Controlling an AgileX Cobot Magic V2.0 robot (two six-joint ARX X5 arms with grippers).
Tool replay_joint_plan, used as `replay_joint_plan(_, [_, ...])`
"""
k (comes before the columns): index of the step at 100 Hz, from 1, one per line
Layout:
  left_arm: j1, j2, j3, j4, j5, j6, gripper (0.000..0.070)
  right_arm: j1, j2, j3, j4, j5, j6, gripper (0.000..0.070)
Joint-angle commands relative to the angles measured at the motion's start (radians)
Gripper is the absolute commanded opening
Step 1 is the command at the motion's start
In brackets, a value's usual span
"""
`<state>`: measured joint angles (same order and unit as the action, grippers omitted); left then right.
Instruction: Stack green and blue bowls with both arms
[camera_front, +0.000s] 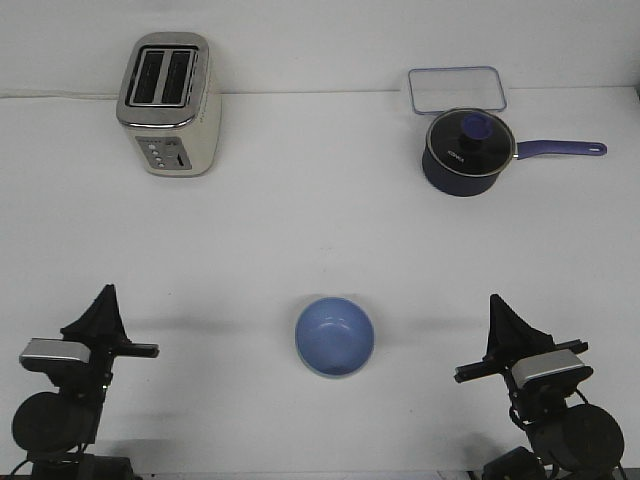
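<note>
Front view, single frame, looking forward over a white table (300, 230).

Item 1: blue bowl (334, 336). Periwinkle, round, upright with its opening facing up, standing on the table near the front edge, roughly midway between the two arms and apart from both. Only blue shows along its lower rim; whether there is a second bowl beneath it cannot be told. No separate green bowl shows elsewhere on the table.

Item 2: left gripper (103, 296). Dark, pointed, at the front left of the table, well apart from the blue bowl. Its fingers appear as one tapering black shape, so whether they stand apart or together cannot be told. It holds nothing.

Item 3: right gripper (497, 306). Dark, pointed, at the front right, well apart from the blue bowl. Again one tapering shape; spread or closed cannot be told. It holds nothing.

Item 4: toaster (170, 103). Cream and silver, two slots on top, standing at the far left of the table.

Item 5: saucepan (468, 152). Dark navy, lidded, with a round knob, its handle pointing right; far right of the table.

Item 6: clear container (456, 90). Rectangular, blue-rimmed, just behind the saucepan.
</note>
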<state>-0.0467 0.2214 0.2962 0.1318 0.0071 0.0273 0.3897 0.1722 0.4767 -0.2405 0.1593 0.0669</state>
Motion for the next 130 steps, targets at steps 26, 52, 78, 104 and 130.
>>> replay_joint_plan(26, [0.029,-0.214,-0.258,0.0,0.035,-0.047,0.0014,0.003,-0.002,0.0,0.016,-0.001,-0.008,0.0006])
replay_joint_plan(52, [0.029,-0.219,-0.283,0.034,0.035,-0.047,0.0015,0.003,-0.002,0.0,0.016,-0.001,-0.008,0.0006])
replay_joint_plan(78, [0.029,-0.216,-0.282,0.026,0.035,-0.047,0.0015,0.003,-0.002,0.0,0.016,-0.001,-0.008,0.0006])
replay_joint_plan(104, [0.029,-0.216,-0.282,0.027,0.035,-0.047,0.0015,0.003,-0.002,0.0,0.016,-0.001,-0.008,0.0006])
replay_joint_plan(130, [0.029,-0.216,-0.282,0.027,0.035,-0.047,0.0015,-0.021,-0.003,0.0,0.007,0.003,-0.092,0.0006])
